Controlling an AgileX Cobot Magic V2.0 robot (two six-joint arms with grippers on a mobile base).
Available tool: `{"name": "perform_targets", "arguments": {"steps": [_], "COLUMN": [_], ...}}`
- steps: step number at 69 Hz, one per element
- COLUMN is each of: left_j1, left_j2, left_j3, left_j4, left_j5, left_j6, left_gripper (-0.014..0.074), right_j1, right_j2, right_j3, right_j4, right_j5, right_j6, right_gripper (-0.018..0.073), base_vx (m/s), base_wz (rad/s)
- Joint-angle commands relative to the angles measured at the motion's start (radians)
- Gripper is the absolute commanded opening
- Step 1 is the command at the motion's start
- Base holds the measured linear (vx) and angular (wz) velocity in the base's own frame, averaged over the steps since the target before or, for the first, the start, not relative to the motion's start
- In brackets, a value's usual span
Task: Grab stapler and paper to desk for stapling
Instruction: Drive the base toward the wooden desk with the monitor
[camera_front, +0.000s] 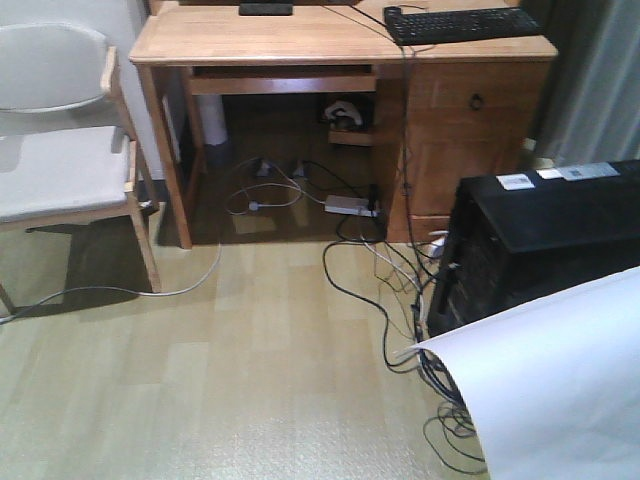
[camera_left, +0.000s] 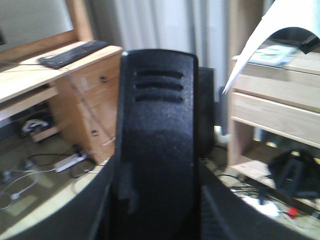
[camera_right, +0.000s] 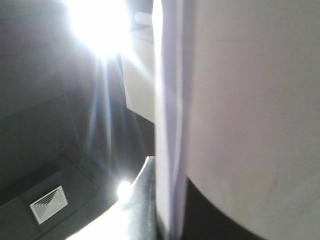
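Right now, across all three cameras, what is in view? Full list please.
desk: one, light wood, straight ahead.
keyboard: one, black, on the desk's right end.
chair: one, wood frame, grey seat, left of the desk.
cables: many, black and white, on the floor under and before the desk.
power strip: one, white, floor under the desk.
black box: one, white labels on top, right of the desk.
shelf unit: one, light wood, right side of left wrist view.
paper: one, white, curled in mid-air, lower right.
stapler: one, black, fills the left wrist view.
left gripper, right gripper: fingers not made out in either wrist view.
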Motion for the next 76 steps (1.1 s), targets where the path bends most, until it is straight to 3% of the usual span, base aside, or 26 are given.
{"name": "perform_targets", "arguments": {"steps": [1, 76], "left_j1": [-0.005, -0.005], "left_j2": [0.016, 0.016], "left_j3": [-0.026, -0.026], "left_j4": [-0.027, -0.027], "left_j5": [-0.114, -0.114], "left_j6": [0.000, 0.000], "left_gripper": [-0.0006, -0.0006], "right_j1": [-0.001, -0.001], "right_j2": [0.009, 0.009], "right_j3": [-0.027, -0.027], "right_j4": [0.011, 0.006], "right_j5": [-0.054, -0.053], "right_j6": [-0.011, -0.011], "right_gripper": [-0.0006, -0.0006], "base_vx": [0.25, 0.35], "base_wz": [0.28, 0.12]}}
